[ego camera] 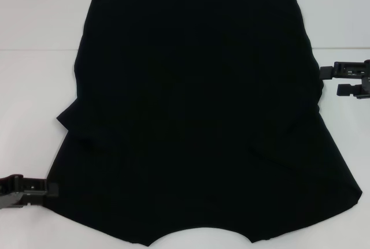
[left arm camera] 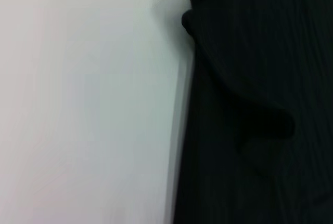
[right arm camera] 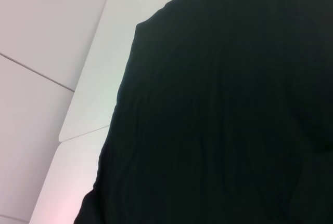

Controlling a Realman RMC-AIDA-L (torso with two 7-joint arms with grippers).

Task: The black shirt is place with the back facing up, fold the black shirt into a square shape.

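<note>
The black shirt lies spread flat on the white table, filling most of the head view. Its curved neckline is at the near edge. A flap of fabric is folded in along its left side. No letters show. My left gripper is low at the shirt's near left edge, right beside the fabric. My right gripper is open at the shirt's right edge, hovering above the table. The left wrist view shows the shirt's rumpled edge. The right wrist view shows the shirt's far part.
The right wrist view shows the white table's far corner and pale floor tiles beyond it. Bare table top lies on both sides of the shirt.
</note>
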